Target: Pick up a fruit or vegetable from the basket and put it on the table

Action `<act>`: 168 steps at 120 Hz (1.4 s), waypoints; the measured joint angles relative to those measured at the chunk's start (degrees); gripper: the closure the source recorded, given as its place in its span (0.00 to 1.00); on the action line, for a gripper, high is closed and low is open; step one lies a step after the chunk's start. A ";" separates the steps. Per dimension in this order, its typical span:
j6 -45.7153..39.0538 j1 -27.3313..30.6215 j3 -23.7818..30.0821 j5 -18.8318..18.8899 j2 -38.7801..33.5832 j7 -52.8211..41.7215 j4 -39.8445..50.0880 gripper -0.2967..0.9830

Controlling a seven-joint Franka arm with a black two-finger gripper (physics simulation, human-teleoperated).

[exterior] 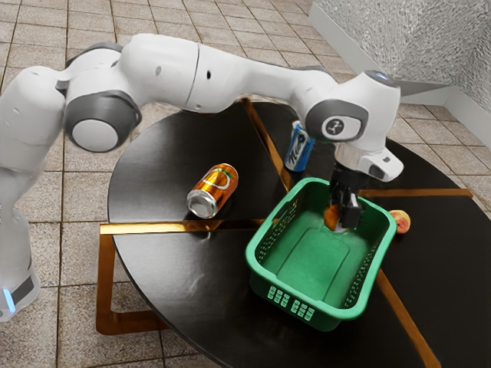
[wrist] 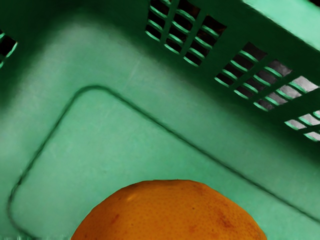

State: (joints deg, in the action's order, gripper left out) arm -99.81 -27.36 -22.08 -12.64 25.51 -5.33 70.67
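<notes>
Your gripper (exterior: 343, 220): grip state, you can't tell | orange fruit (exterior: 331, 217): beside it, inside your basket (exterior: 347, 313) | your table (exterior: 157, 172): round, black, brass-striped | room: tiled floor (exterior: 77, 192), rough grey wall (exterior: 414, 38)

Two cans: one orange-coloured can (exterior: 213, 190) at centre left, one blue can (exterior: 298, 149) at upper centre. Two fruits: one orange (exterior: 331, 218), one peach (exterior: 400, 222), both right of centre. One basket (exterior: 357, 312), one table (exterior: 153, 176).

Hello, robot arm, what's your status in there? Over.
Black gripper down inside green plastic basket, at round orange fruit; grip unclear. Fruit not yet on black table. Basket walls stand around both. Over.
</notes>
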 joint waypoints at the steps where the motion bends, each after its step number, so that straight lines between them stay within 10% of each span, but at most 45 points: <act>1: 0.38 0.28 -0.02 0.18 -0.02 0.01 -0.61 0.52; 21: 1.19 3.85 -0.25 5.70 -0.50 -0.33 -9.81 0.53; 44: -21.00 7.59 1.20 11.56 0.03 -0.89 -1.53 0.53; 80: -50.40 23.26 18.74 13.55 4.96 -1.62 4.71 0.53; 144: -51.52 29.52 21.56 14.72 12.88 -2.90 3.22 0.53; 168: -50.56 29.89 21.53 13.64 13.71 -4.13 2.49 0.31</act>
State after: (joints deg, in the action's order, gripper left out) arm -150.38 2.53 -0.55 0.99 39.22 -9.46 73.17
